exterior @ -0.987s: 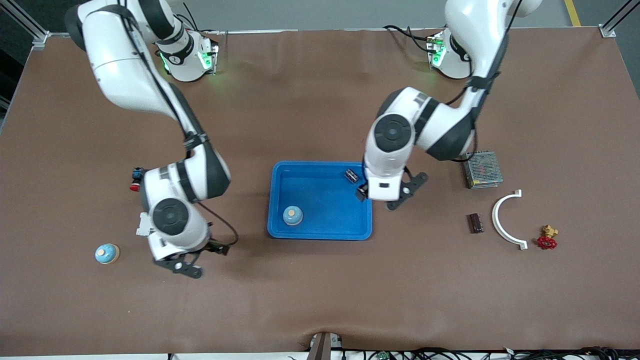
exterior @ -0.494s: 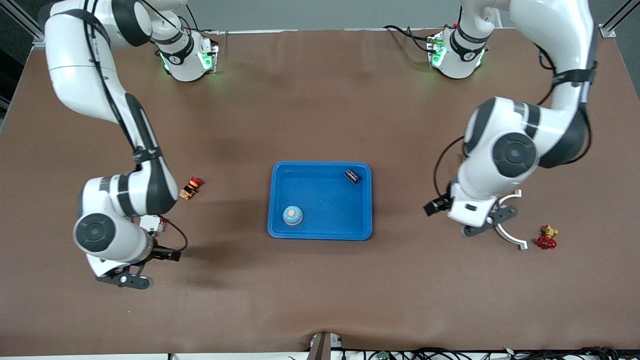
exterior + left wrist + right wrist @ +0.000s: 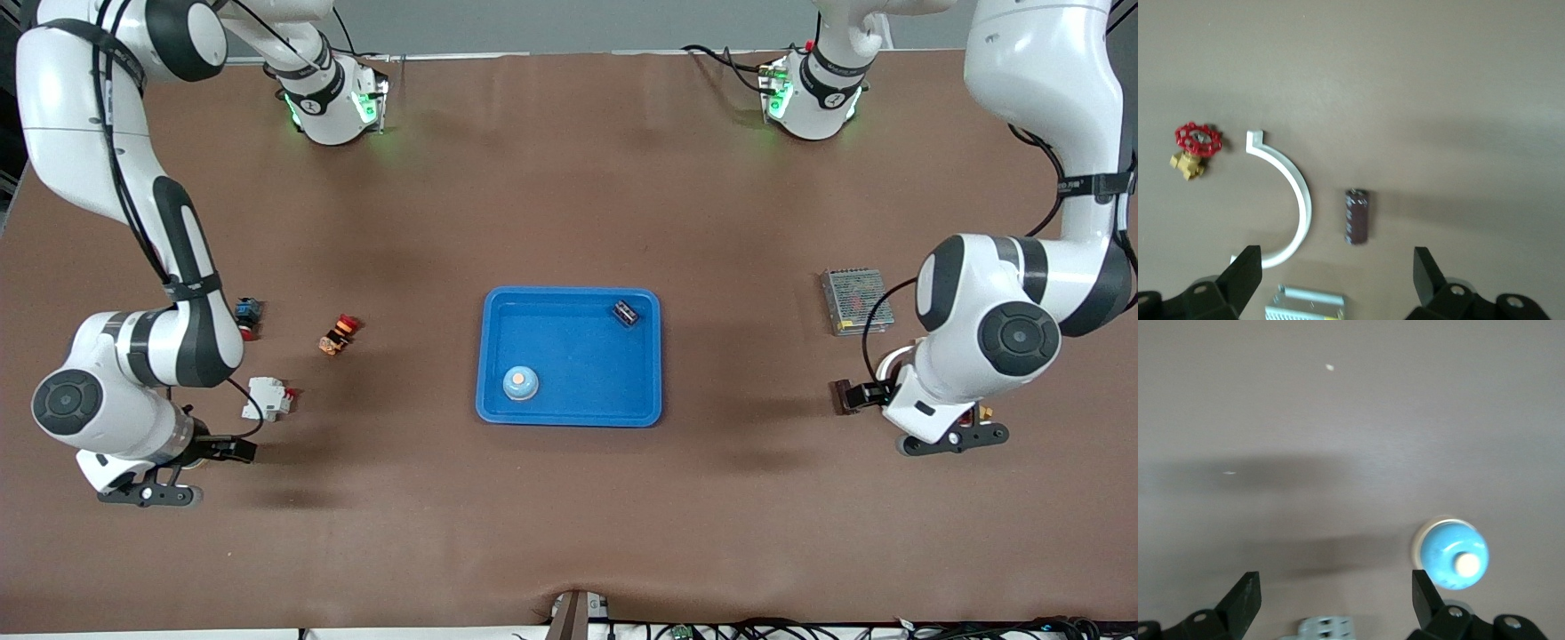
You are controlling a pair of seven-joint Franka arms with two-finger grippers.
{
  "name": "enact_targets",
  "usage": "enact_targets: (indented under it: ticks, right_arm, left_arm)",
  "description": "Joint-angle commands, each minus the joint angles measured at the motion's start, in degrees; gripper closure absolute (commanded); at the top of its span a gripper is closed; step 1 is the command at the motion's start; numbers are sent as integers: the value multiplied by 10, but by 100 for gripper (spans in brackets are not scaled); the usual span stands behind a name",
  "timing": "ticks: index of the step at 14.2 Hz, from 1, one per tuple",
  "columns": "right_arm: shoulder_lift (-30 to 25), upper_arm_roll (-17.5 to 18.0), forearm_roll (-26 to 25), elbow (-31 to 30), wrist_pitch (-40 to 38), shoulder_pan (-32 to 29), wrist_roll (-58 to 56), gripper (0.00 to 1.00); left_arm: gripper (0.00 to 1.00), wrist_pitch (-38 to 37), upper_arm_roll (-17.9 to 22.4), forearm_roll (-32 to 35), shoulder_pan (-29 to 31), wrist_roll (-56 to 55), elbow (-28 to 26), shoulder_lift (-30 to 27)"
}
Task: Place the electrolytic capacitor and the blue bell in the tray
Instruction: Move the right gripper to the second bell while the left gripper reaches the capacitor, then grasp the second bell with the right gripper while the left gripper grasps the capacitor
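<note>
The bright-blue tray (image 3: 569, 413) lies mid-table. In it are a blue bell (image 3: 520, 383) and a small dark capacitor (image 3: 626, 312). My left gripper (image 3: 951, 437) hangs open and empty at the left arm's end of the table. The left wrist view (image 3: 1337, 280) shows it over a dark brown cylindrical capacitor (image 3: 1357, 215), which the front view shows partly (image 3: 840, 396). My right gripper (image 3: 147, 491) is open and empty at the right arm's end (image 3: 1335, 600). A second blue bell (image 3: 1453, 555) lies beside one fingertip (image 3: 1426, 590) and is hidden in the front view.
By the left gripper are a white curved bracket (image 3: 1295, 200), a red-handled brass valve (image 3: 1195, 145) and a metal power supply (image 3: 856, 300). Near the right arm are a white breaker (image 3: 269, 397), a red-orange push button (image 3: 339, 334) and a blue-and-red button (image 3: 246, 316).
Both arms have swung away from the tray toward their own ends of the table. The left hand has come over the brown capacitor, the right hand over the second bell.
</note>
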Motion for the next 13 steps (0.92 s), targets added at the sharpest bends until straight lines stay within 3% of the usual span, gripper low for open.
enact_targets:
  ticks: [1, 5, 10, 13]
  right_arm:
    - [-27, 13, 10, -49, 23, -36, -34, 0]
    - [-26, 12, 10, -74, 57, -63, -72, 0]
    - [-12, 13, 10, -74, 98, -88, -96, 0]
    - [0, 13, 46, -74, 105, -88, -97, 0]
  left_arm:
    - [0, 44, -7, 12, 14, 22, -1, 27]
    - [0, 88, -8, 5, 23, 9, -10, 66]
    - [0, 121, -10, -29, 22, 0, -58, 62]
    - [0, 138, -10, -29, 21, -10, -75, 61]
